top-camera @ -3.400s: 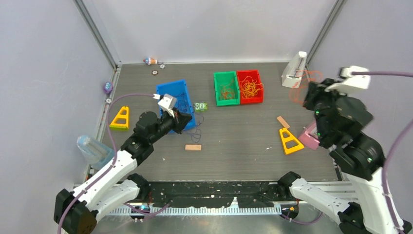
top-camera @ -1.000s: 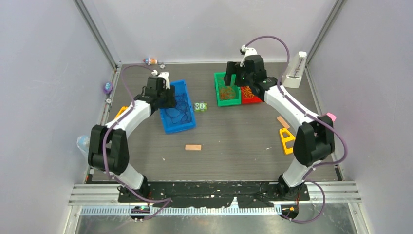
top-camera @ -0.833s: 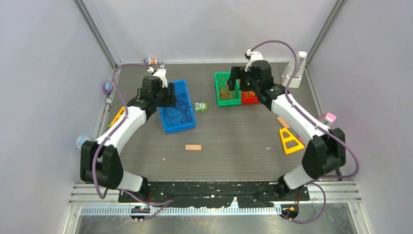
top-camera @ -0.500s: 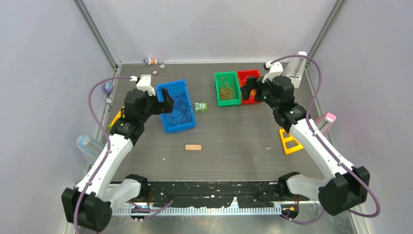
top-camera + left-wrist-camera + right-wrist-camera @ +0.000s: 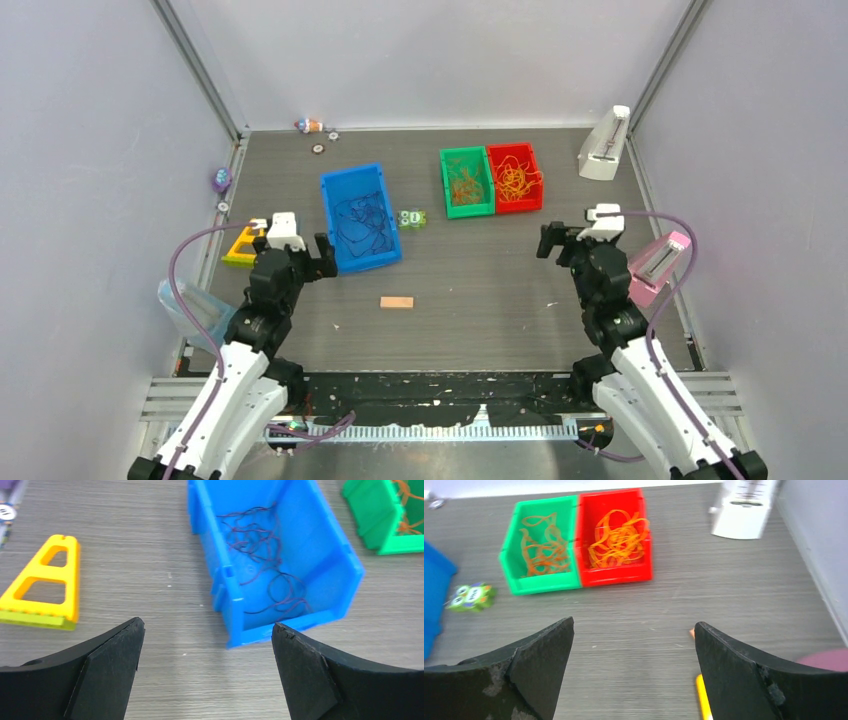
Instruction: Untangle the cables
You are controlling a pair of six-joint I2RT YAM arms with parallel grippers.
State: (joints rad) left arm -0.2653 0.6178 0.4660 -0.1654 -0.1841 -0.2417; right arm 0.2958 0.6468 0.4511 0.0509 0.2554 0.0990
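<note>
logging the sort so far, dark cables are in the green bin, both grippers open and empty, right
No. The dark cables lie in the blue bin; the left wrist view shows it. The left gripper and right gripper are open and empty.

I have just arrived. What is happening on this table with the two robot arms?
The two arms are working on untangling thin cables. Right now neither holds anything: the left gripper and the right gripper are both open and empty, raised above the table. Dark cables lie in the blue bin, orange cables in the green bin, and yellow-orange cables in the red bin beside it.
</note>
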